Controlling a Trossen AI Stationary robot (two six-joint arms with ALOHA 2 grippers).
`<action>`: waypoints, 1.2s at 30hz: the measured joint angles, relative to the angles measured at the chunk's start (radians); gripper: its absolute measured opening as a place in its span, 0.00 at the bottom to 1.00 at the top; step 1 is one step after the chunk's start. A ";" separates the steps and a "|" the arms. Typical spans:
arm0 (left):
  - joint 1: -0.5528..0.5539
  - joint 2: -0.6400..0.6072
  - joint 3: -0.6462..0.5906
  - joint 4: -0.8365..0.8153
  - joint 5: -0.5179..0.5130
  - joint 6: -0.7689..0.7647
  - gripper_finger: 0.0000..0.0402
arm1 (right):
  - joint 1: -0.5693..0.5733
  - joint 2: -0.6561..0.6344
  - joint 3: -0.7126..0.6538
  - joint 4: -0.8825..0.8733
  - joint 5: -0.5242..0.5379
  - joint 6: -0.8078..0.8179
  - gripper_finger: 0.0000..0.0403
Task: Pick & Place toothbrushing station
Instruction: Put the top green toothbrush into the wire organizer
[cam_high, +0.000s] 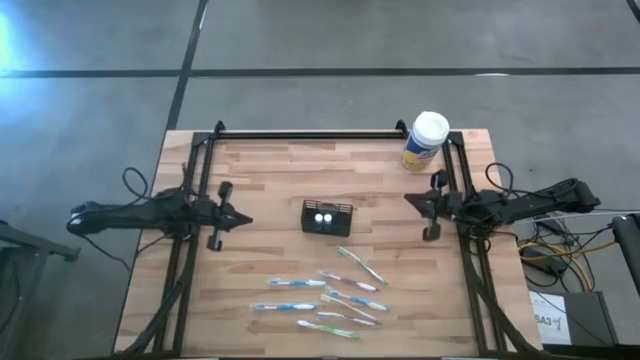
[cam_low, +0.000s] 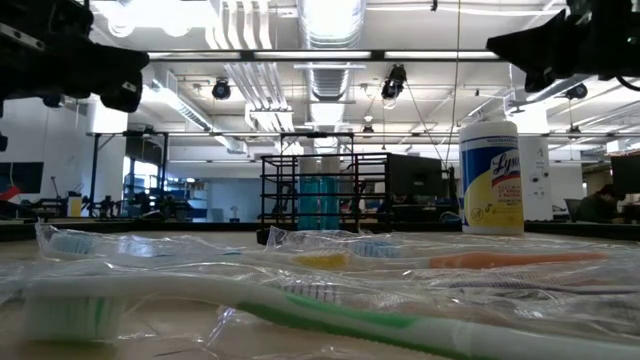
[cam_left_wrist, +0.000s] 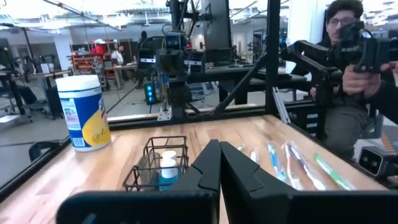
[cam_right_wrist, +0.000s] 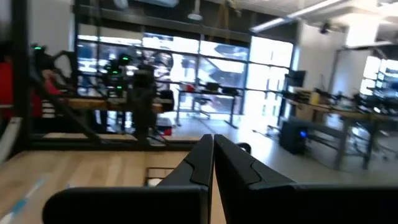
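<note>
The small black wire-mesh holder box (cam_high: 328, 217) sits mid-table; wrapped slim plastic toothbrushes (cam_high: 330, 296) lie at its six o'clock. The left gripper (cam_high: 240, 219) at nine and the right gripper (cam_high: 410, 199) at three hover clenched, empty.

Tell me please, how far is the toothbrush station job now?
Nothing looks done: the toothbrushes all lie on the table, outside the black holder, which contains only two white-topped pieces. Nothing is in hand; the left gripper and right gripper are shut and empty at the sides. All placing remains.
</note>
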 joint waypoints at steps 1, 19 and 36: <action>0.000 -0.015 0.000 -0.016 0.000 -0.004 0.01 | 0.000 0.006 0.000 0.002 0.014 0.012 0.03; 0.000 -0.091 0.045 -0.046 -0.014 -0.094 0.04 | 0.003 0.304 0.430 -0.757 0.121 0.469 0.03; 0.000 -0.088 0.045 -0.114 -0.014 -0.137 0.05 | 0.083 1.024 0.910 -1.299 -0.115 0.869 0.04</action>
